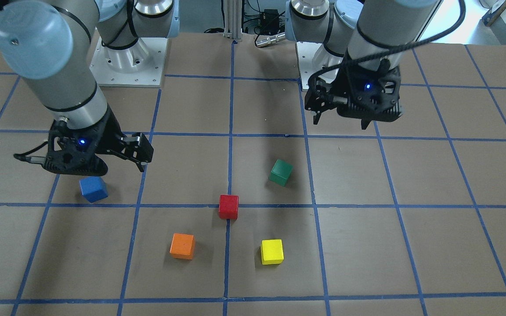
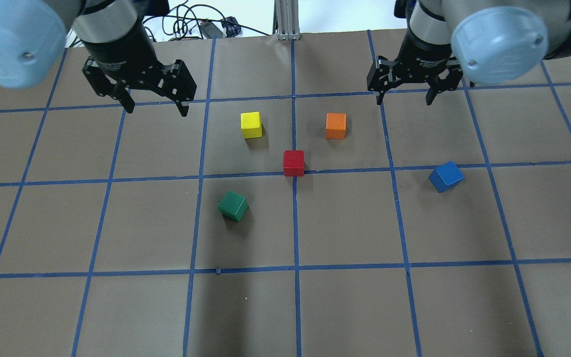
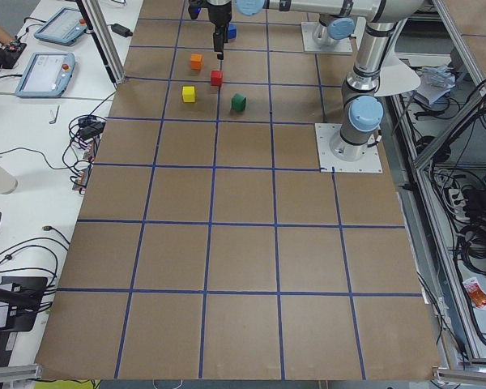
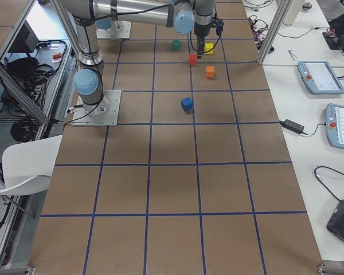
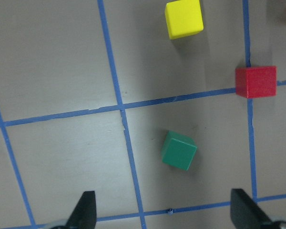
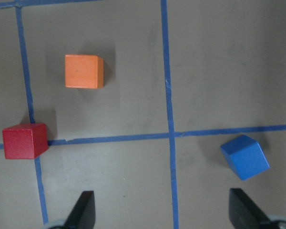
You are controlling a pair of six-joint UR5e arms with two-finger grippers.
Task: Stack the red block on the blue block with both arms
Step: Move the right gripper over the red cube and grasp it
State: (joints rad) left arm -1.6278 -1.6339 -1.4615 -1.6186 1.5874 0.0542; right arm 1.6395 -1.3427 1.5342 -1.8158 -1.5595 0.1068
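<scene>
Red block [image 2: 293, 162]: on blue tape line [image 2: 246, 175].
Blue block [image 2: 446, 176]: well apart from red block.
Left gripper [image 2: 156, 110]: released.
Right gripper [image 2: 404, 101]: released.

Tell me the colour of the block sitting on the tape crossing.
That block is red, clearest in the overhead view.

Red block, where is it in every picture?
Front-facing: the red block is in the middle, just below centre.
Overhead: near the centre.
Exterior left: small, near the top, left of middle.
Exterior right: small, near the top, right of middle.
Left wrist: right side, upper half.
Right wrist: left edge.
Landmark: in every view it sits where two blue tape lines cross.
</scene>
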